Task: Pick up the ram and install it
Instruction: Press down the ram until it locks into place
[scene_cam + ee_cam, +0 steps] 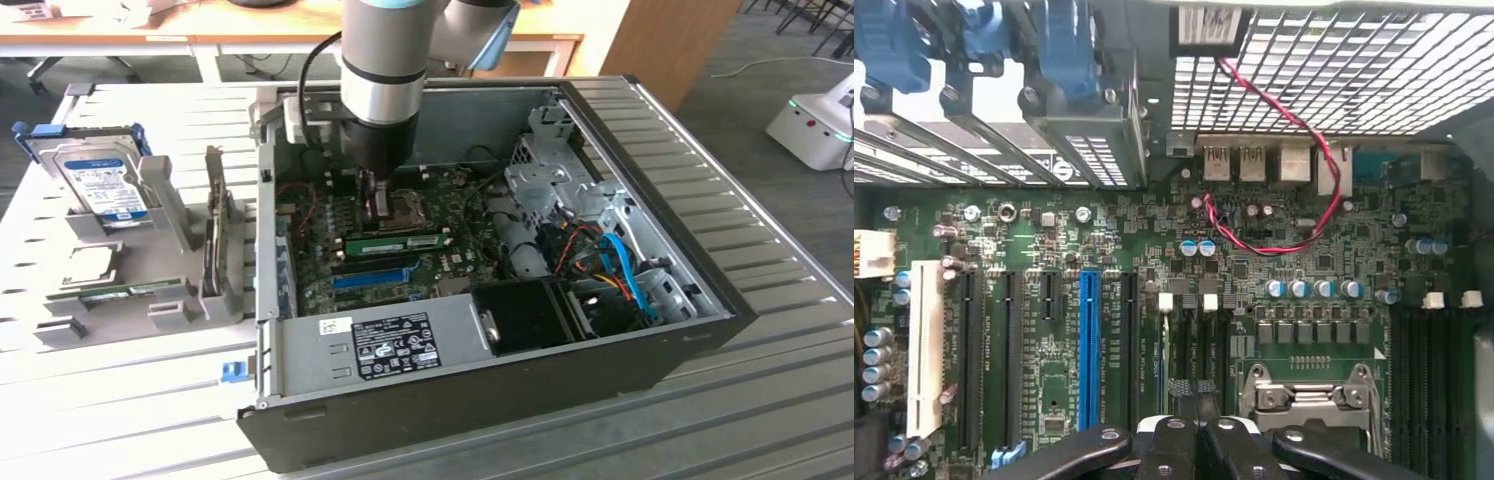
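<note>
One ram (396, 243) stick lies seated across the motherboard (441, 262), at about five o'clock from the gripper (379, 196), whose jaws are pressed together empty over the memory slots, so descending risks striking them.

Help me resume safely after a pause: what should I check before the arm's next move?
1. Gripper shut: ok.
2. Ram found: ok, lying on the board beside the blue slot.
3. Ram seated in a slot: cannot tell.
4. Gripper touching ram: no.
5. Red wire clear of gripper: ok.
6. Hard drive out of the way: ok, outside the case.
</note>
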